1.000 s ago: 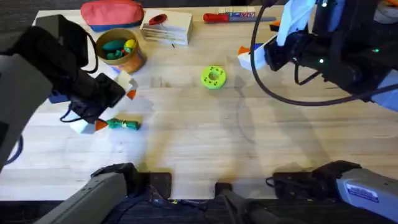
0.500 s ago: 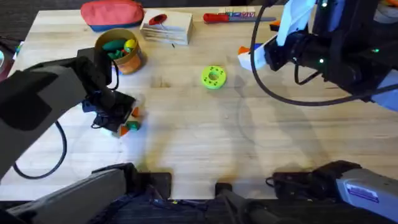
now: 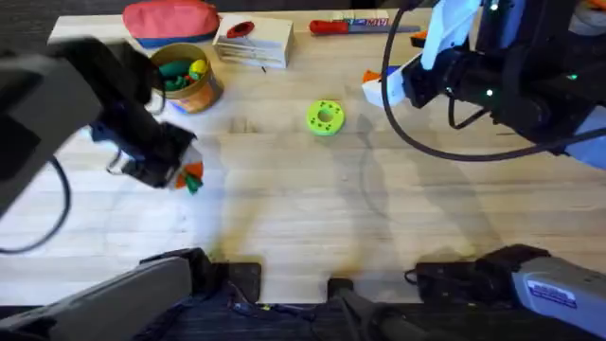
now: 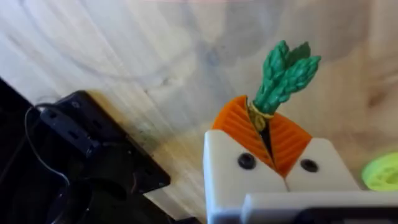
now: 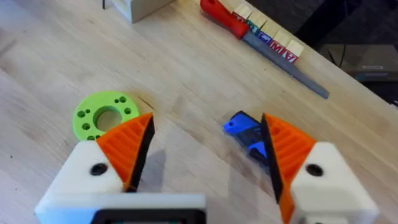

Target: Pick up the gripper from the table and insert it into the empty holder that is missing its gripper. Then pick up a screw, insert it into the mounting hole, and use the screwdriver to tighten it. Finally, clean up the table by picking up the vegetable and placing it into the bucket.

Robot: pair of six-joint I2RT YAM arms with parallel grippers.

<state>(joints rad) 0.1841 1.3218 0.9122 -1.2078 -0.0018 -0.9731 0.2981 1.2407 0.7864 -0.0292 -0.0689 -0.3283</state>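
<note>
The wooden table [image 3: 312, 208] takes up most of the scene. Over its left side, the left arm reaches in dark and large, and its gripper [image 3: 186, 173] sits over the left part of the table, below the bucket. From the left wrist camera, its two orange pads [image 4: 233, 127] are pressed together on a toy bundle of asparagus, whose green tips stick out beyond the fingertips. The asparagus looks lifted off the wood, though I cannot be sure how far.

The right arm hangs over the far right of the table, its gripper [image 3: 379, 87] near the far edge. Seen from its own wrist camera, that gripper [image 5: 208, 152] stands wide apart with nothing between the orange pads; beyond them on the table lies a small blue object [image 5: 245, 134].

At the far left edge rests a red zip pouch [image 3: 172, 21], and next to it a pale block [image 3: 254, 42] with something red on top. In front of the pouch stands the tan bucket [image 3: 185, 78], already holding a green and a yellow item. A red-handled screwdriver [image 3: 348, 26] lies along the far edge. A lime-green disc with holes [image 3: 325, 117] lies near the middle of the table, well apart from the asparagus.
</note>
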